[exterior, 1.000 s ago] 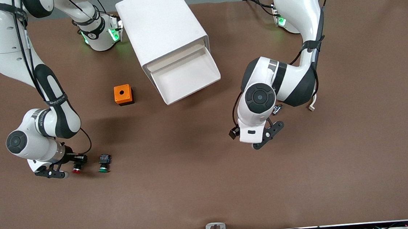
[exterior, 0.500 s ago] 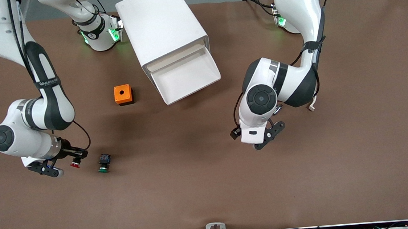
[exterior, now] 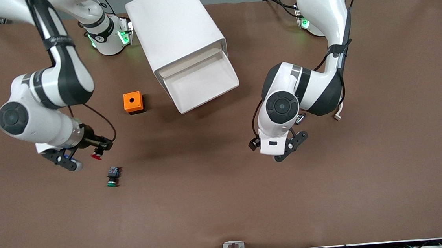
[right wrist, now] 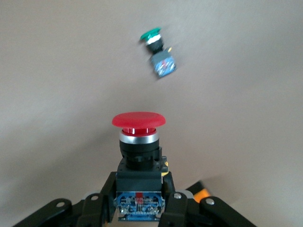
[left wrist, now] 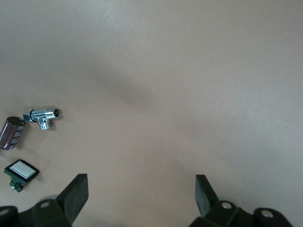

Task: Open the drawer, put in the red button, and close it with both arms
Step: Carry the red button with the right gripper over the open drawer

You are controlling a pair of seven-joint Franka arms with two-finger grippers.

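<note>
The right gripper [exterior: 97, 148] clamps the red button [right wrist: 138, 137] by its body, up in the air over the worktop [exterior: 211, 203] above the green-capped button [exterior: 112, 176]. The drawer [exterior: 202, 82] stands pulled out. The left gripper [left wrist: 142, 194] waits, fingers wide apart, over bare worktop.

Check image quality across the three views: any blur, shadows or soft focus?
Front view: sharp, evenly lit; soft arm shadows on the brown table. Right wrist view: red button in the right gripper is crisp, while the green button on the table looks smeared. Left wrist view: diffuse shadow band across the table, left gripper tips slightly soft.
</note>
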